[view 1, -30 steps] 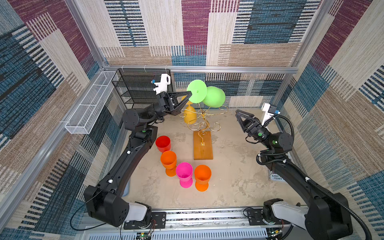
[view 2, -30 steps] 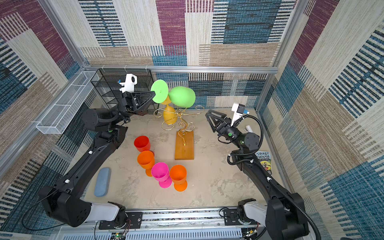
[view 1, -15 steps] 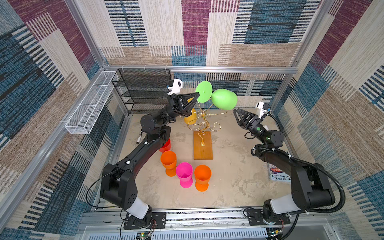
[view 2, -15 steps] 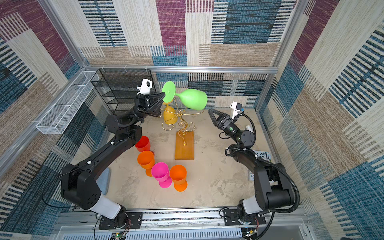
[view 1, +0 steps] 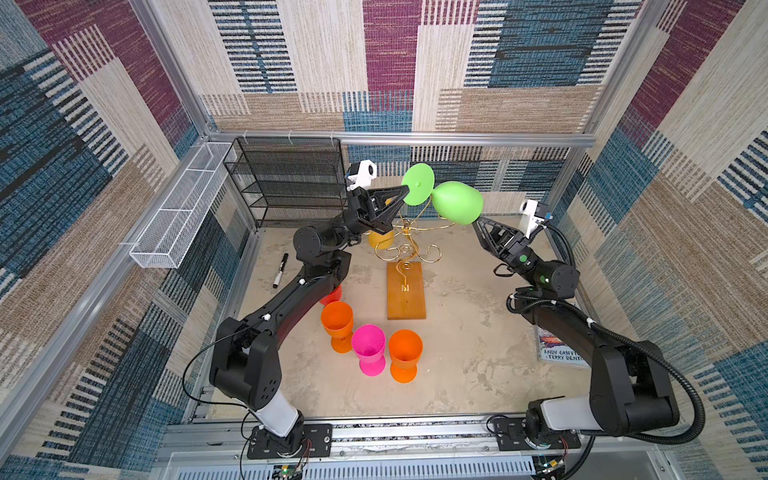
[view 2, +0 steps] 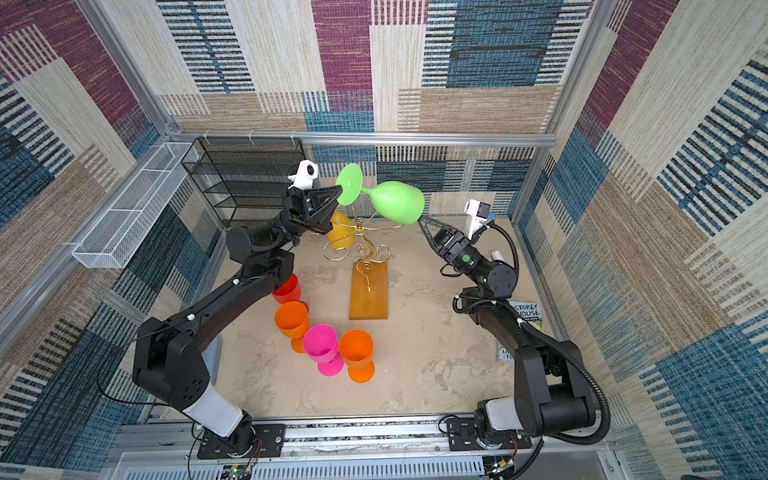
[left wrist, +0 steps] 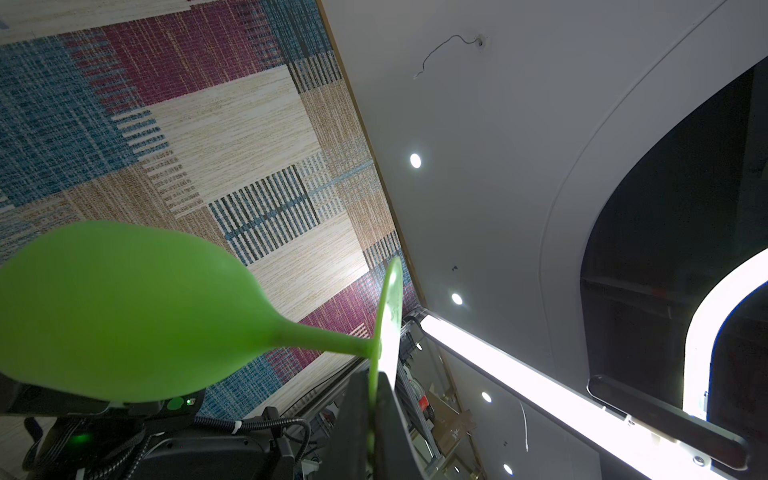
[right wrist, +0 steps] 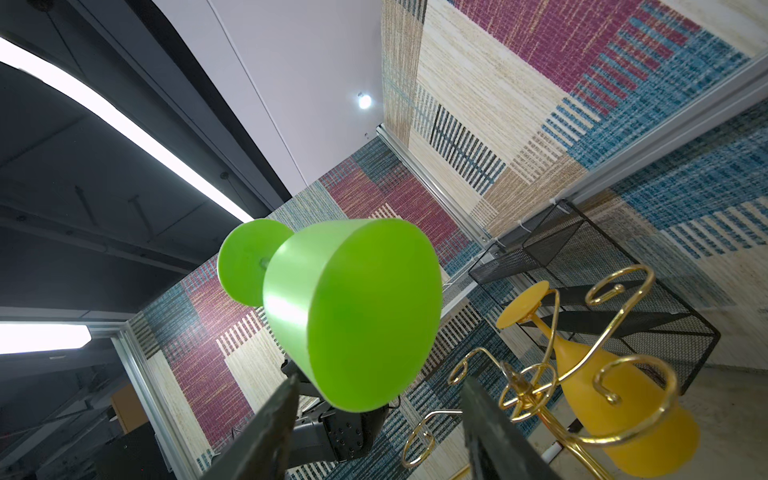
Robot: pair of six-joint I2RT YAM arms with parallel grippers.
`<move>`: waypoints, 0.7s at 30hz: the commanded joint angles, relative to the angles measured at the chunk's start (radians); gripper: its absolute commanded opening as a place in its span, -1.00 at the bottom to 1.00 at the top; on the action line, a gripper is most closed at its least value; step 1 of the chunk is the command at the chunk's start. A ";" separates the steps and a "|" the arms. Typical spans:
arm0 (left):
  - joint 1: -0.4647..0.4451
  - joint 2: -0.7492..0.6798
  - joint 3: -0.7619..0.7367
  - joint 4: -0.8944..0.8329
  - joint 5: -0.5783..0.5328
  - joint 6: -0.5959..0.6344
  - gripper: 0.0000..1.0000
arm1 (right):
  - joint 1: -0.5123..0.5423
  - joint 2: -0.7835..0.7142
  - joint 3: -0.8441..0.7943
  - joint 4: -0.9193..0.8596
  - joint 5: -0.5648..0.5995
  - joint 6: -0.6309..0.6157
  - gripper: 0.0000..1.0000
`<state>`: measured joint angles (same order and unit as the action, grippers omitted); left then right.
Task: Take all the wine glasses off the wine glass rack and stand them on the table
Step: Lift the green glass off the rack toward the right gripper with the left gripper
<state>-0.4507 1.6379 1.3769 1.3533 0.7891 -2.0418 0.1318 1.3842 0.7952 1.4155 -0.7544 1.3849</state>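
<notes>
A green wine glass (view 1: pixel 457 202) (view 2: pixel 397 201) lies sideways in the air above the wine glass rack (view 1: pixel 405 249) (view 2: pixel 365 245), its bowl pointing right. My left gripper (view 1: pixel 405 192) (view 2: pixel 338 192) (left wrist: pixel 372 390) is shut on the edge of the glass's round foot. My right gripper (view 1: pixel 476 220) (view 2: pixel 422 220) (right wrist: pixel 380 380) is open just under the bowl's mouth, holding nothing. In the right wrist view the green glass (right wrist: pixel 353 311) hangs clear of the rack's gold arms (right wrist: pixel 523 386). A yellow wine glass (view 1: pixel 381 239) (right wrist: pixel 602 395) hangs upside down on the rack.
A black mesh shelf (view 1: pixel 291 178) stands at the back left, with a white wire basket (view 1: pixel 178 208) on the left wall. Two orange cups (view 1: pixel 337 320), a pink cup (view 1: pixel 368 343) and a red cup stand in front of the rack's wooden base (view 1: pixel 406 291). A marker (view 1: pixel 280 270) lies left, a book (view 1: pixel 557 349) right.
My left gripper has carried the green glass to the right, turning its bowl toward the right arm. My right gripper has stayed about where it was, now under the bowl's mouth.
</notes>
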 commanded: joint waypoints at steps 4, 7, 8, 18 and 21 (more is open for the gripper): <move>-0.030 0.020 0.014 0.053 -0.008 -0.012 -1.00 | 0.000 -0.013 0.033 0.274 -0.045 -0.033 0.28; -0.040 0.028 0.016 0.053 -0.010 -0.014 -1.00 | 0.000 -0.014 0.045 0.268 -0.049 -0.035 0.28; -0.043 0.028 0.017 0.053 -0.010 -0.016 -1.00 | 0.000 -0.013 0.049 0.263 -0.049 -0.037 0.28; -0.059 0.043 0.024 0.053 -0.017 -0.031 -1.00 | 0.000 -0.017 0.048 0.261 -0.044 -0.035 0.09; -0.060 0.045 0.015 0.053 -0.026 -0.033 -1.00 | 0.000 -0.022 0.040 0.268 -0.041 -0.029 0.02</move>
<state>-0.5091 1.6810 1.3926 1.3640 0.7780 -2.0502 0.1318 1.3674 0.8391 1.4158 -0.7841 1.3495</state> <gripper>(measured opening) 0.077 0.514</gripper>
